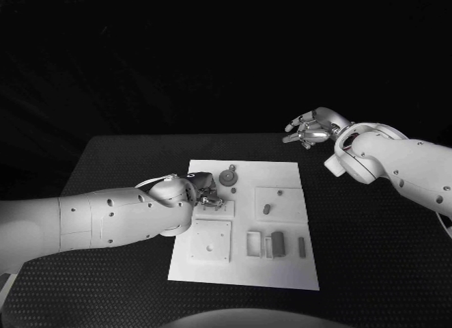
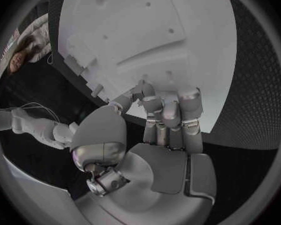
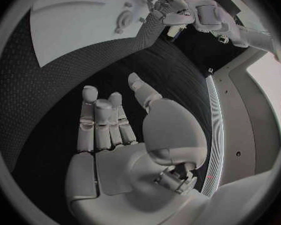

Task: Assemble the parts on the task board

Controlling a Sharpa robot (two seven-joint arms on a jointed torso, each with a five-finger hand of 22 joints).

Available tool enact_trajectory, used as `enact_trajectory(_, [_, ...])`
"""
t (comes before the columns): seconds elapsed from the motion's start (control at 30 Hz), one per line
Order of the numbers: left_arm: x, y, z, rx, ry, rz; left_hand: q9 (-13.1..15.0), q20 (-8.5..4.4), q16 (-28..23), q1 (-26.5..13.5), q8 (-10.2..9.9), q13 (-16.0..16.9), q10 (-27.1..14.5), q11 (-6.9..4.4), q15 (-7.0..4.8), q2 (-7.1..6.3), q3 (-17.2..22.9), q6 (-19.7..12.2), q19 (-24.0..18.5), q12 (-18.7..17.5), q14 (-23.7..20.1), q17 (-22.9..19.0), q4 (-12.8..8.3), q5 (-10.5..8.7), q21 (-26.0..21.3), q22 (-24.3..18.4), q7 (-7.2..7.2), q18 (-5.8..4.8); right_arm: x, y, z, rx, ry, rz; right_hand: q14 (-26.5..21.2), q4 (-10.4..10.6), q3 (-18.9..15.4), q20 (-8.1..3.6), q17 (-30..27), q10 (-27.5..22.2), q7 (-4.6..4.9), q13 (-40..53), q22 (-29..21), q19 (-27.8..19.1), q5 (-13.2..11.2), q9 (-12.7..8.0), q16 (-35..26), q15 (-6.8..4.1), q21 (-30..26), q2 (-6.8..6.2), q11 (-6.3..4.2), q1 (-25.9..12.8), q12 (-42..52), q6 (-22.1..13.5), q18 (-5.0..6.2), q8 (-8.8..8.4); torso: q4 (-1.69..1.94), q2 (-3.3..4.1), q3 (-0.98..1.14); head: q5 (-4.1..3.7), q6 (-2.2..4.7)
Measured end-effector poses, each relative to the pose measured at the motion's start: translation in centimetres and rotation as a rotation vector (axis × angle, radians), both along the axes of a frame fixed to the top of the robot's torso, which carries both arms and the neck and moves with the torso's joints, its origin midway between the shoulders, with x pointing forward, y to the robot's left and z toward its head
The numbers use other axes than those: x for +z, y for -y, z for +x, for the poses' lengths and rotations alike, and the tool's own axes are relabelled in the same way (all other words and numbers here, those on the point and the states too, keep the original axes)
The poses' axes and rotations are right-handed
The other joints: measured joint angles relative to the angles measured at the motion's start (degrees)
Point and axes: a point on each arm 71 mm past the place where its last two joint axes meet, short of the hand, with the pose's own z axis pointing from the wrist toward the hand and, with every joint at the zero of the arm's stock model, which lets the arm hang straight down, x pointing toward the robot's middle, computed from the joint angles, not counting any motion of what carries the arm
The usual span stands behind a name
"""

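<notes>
1. nearest the head camera lay the task board (image 1: 285,270), a white plate in the middle of the black desk (image 1: 384,273), its near edge bare and its parts farther in.
2. on the board sat a square plate with small holes (image 1: 212,240) at the near left, a group of upright slots and narrow bars (image 1: 275,244) to its right, a raised square with a small oblong part (image 1: 267,209) beyond those, and a round disc part (image 1: 228,178) near the far edge. these looked laid out apart from one another, probably so each could be reached singly.
3. the left hand (image 1: 205,195) hung over the left middle of the board, just beside the disc part. its fingers (image 2: 170,110) were curled down toward the board surface, tips close together. whether they pinched a small part or merely pressed on the board, i could not tell; the fingertips hid whatever was under them.
4. judging from that pose, the left hand was likely working a small piece at that spot, either picking it up or seating it.
5. the right hand (image 1: 310,130) was held up beyond the far right corner of the board, well apart from it, over the desk. its fingers (image 3: 97,120) were close together and partly curled, with nothing in the palm. it seemed parked there to leave the board free for the other arm.
6. most parts lay separate, so the assembly appeared far from done.
</notes>
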Motion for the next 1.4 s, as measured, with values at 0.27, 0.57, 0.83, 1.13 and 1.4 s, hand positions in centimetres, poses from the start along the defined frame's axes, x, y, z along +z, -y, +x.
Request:
enact_trajectory(0.27, [-0.05,0.27,-0.12,-0.021,-0.024,0.019,-0.2,0.00,0.0,0.0,0.0,0.0,0.0,0.00,0.00,0.00,0.0,-0.3,0.0,0.0,0.0,0.0,0.0,-0.62,0.0,0.0,0.14,0.00,-0.07,0.00,-0.02,0.000,-0.002,0.000,0.0,0.0,0.0,0.00,0.0,0.0,-0.02,0.0,0.0,0.0,0.0,0.0,0.0,0.00,0.0,0.00,0.00,0.0,0.0,0.0,0.28,0.00,0.01,-0.02,0.04,-0.02,-0.05])
enact_trajectory(0.57, [-0.03,0.50,-0.23,-0.043,-0.046,0.037,-0.8,-0.11,0.0,0.2,-0.6,0.0,-0.3,0.49,0.00,-0.15,0.0,-0.8,-0.2,0.0,0.0,0.1,0.0,-3.75,0.0,0.0,0.65,0.00,-0.27,0.01,-0.07,0.001,-0.006,0.000,0.0,0.0,0.0,0.00,0.0,0.0,-0.11,0.0,0.0,0.0,0.0,0.0,0.0,0.00,0.0,0.00,0.00,0.0,0.0,-0.1,0.29,0.00,0.03,-0.02,0.00,-0.02,-0.12])
enact_trajectory(0.83, [-0.01,0.47,-0.23,-0.050,-0.053,0.043,-1.3,-0.13,0.0,0.9,-1.1,0.0,-0.3,0.50,0.00,-0.27,0.0,-0.8,-0.3,0.0,0.0,0.1,0.0,-4.00,0.0,0.0,0.63,0.00,-0.35,0.03,-0.10,0.001,-0.007,0.000,0.0,0.0,0.0,0.00,0.0,0.0,-0.12,0.0,0.0,0.0,0.0,0.0,0.0,0.00,0.0,0.00,0.00,0.0,0.0,-0.1,0.30,0.00,0.03,-0.02,-0.02,-0.06,-0.13])
enact_trajectory(1.13, [-0.07,0.31,-0.22,-0.044,-0.043,0.033,-1.7,-0.12,0.0,1.0,-1.6,0.0,-0.3,0.52,0.00,-0.19,0.0,-0.8,-0.3,0.0,0.0,0.1,0.0,-4.12,0.0,0.0,0.62,0.00,-0.37,0.03,-0.10,0.001,-0.008,-0.001,0.0,0.0,0.0,0.00,0.0,0.0,-0.11,0.0,0.0,0.0,0.0,0.0,0.0,0.00,0.0,0.00,0.00,0.0,0.0,-0.1,0.30,0.00,0.06,-0.01,-0.02,-0.08,-0.05])
enact_trajectory(1.4, [-0.20,-0.39,-0.17,-0.008,-0.013,0.011,-2.0,-0.12,0.0,1.0,-1.9,0.0,-0.2,0.59,0.00,-0.05,0.0,-0.6,-0.3,0.0,0.0,0.2,0.0,-4.25,0.0,0.0,0.84,0.00,-0.38,0.04,-0.10,0.001,-0.008,-0.001,0.0,0.0,0.0,0.00,0.0,0.0,-0.08,-0.1,0.0,0.0,0.0,0.0,0.0,0.00,0.0,0.00,0.00,0.0,0.3,0.1,0.31,0.00,0.05,0.01,-0.02,-0.01,-0.12])
